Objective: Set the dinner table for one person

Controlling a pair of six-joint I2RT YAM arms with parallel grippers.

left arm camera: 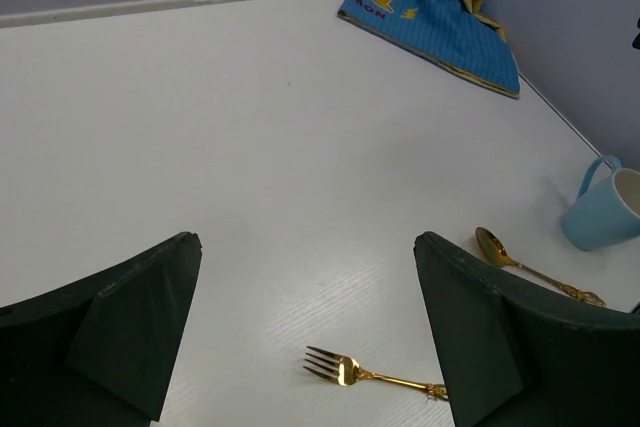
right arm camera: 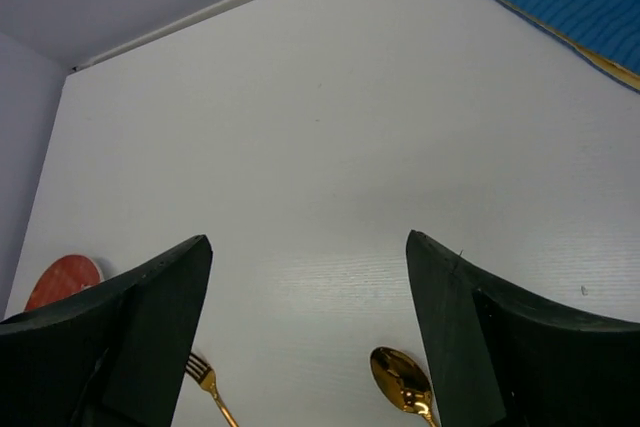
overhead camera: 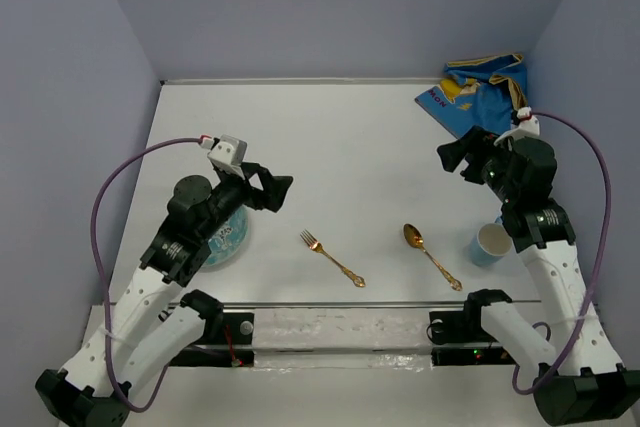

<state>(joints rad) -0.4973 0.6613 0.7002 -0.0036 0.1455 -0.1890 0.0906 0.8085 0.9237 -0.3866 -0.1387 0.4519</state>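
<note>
The white dinner table (overhead camera: 350,147) holds a gold fork (overhead camera: 332,258) and a gold spoon (overhead camera: 432,256) near the front. The fork (left arm camera: 365,373) and spoon (left arm camera: 535,267) also show in the left wrist view. A light blue mug (overhead camera: 489,243) stands at the right, under my right arm. A small blue-patterned plate (overhead camera: 225,235) lies at the left, partly hidden by my left arm. My left gripper (overhead camera: 277,190) is open and empty above the table, left of the fork. My right gripper (overhead camera: 450,159) is open and empty, behind the spoon (right arm camera: 402,385).
A crumpled blue cartoon-print cloth (overhead camera: 478,94) lies at the back right corner against the wall. Lavender-grey walls (overhead camera: 330,7) border the table on three sides. A clear bar (overhead camera: 340,322) runs across the front by the arm bases.
</note>
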